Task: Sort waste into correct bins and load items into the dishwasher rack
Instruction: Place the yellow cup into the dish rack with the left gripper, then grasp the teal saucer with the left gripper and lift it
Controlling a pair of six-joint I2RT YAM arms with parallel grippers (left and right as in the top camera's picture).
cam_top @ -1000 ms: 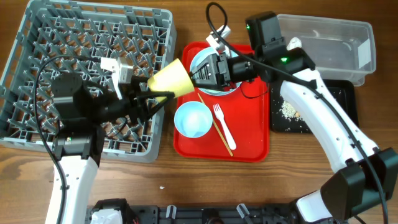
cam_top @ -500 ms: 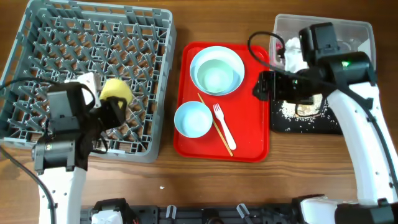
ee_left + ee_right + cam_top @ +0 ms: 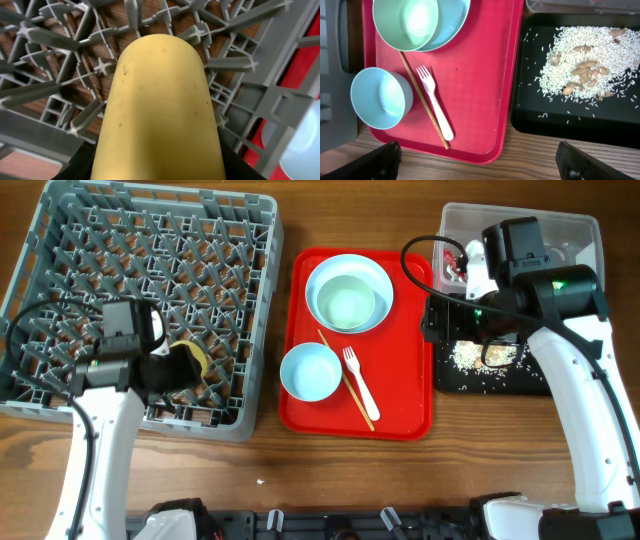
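My left gripper [image 3: 165, 370] is shut on the small yellow cup [image 3: 192, 358] and holds it upside down low among the pegs at the front right of the grey dishwasher rack [image 3: 150, 240]. In the left wrist view the cup [image 3: 160, 110] fills the frame over the rack [image 3: 250, 100]. My right gripper [image 3: 435, 325] is open and empty, hovering over the gap between the red tray and the black tray [image 3: 450, 380]; its fingertips [image 3: 380, 157] stand wide apart. Rice scraps [image 3: 585, 55] lie in the black tray. The red wrapper [image 3: 455, 268] lies in the clear tub [image 3: 560, 240].
The red tray [image 3: 400, 410] holds the pale plate [image 3: 378, 275] with a mint bowl [image 3: 347, 305] in it, a second bowl [image 3: 310, 372], the white fork [image 3: 358, 385] and the wooden stick [image 3: 340, 370]. The same things show in the right wrist view, on its red tray [image 3: 480, 75].
My left gripper has carried the yellow cup from above the red tray over to the rack and lowered it among the pegs. My right arm swung from the plate to the bins.
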